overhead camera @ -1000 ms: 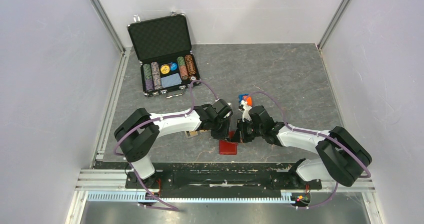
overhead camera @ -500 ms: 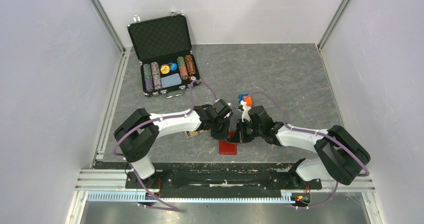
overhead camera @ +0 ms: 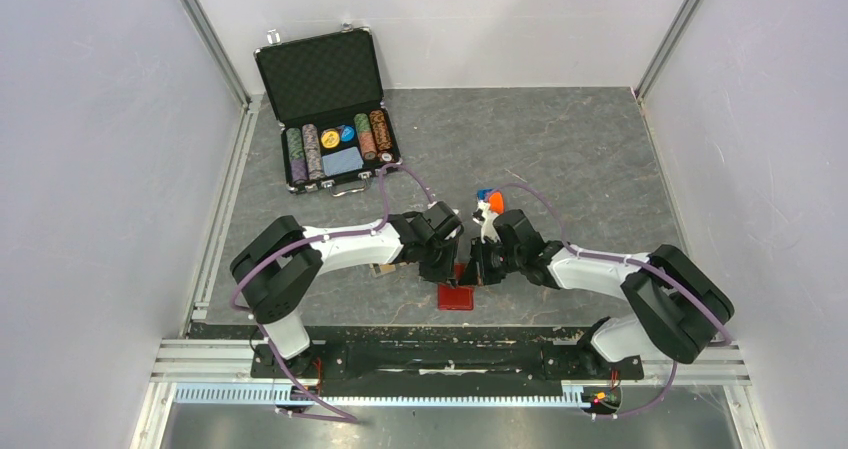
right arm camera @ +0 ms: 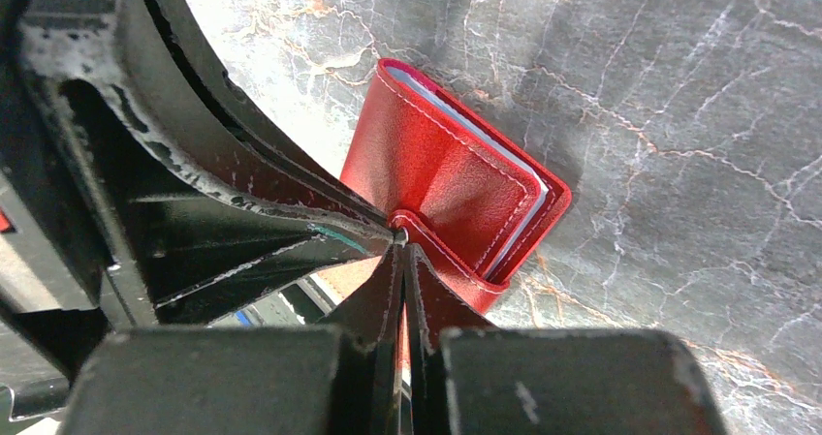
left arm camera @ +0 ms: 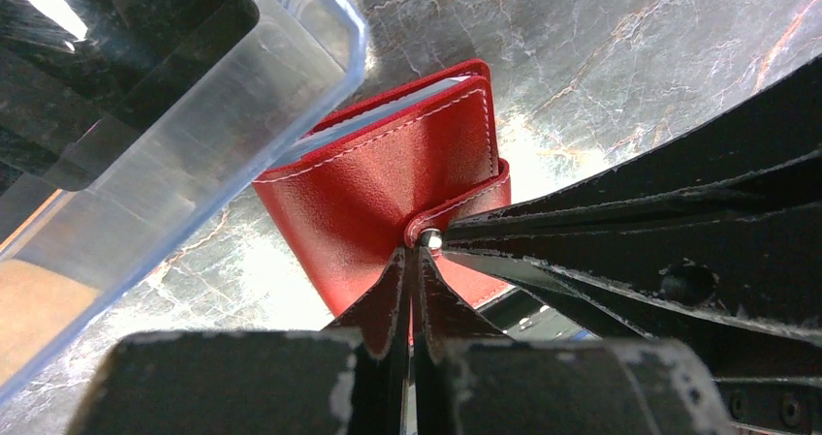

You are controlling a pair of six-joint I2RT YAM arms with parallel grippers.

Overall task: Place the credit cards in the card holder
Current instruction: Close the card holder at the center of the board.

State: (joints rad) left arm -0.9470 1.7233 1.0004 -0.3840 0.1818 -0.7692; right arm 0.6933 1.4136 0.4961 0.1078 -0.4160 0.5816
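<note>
Left wrist view: left claw (left arm camera: 415, 261) and right claw (right arm camera: 402, 249), both clenched, meet at the snap tab (left arm camera: 465, 207) of the red wallet (left arm camera: 388, 173).
The wallet lies on the worktop (left arm camera: 630, 28) just beside a clear plastic box, an orange-gold credit card (left arm camera: 39, 304) showing through its wall. The tips may slip off the tab, or drag the whole wallet into the box. Since a second ago the claws have drawn closer; the wallet has not moved.
</note>
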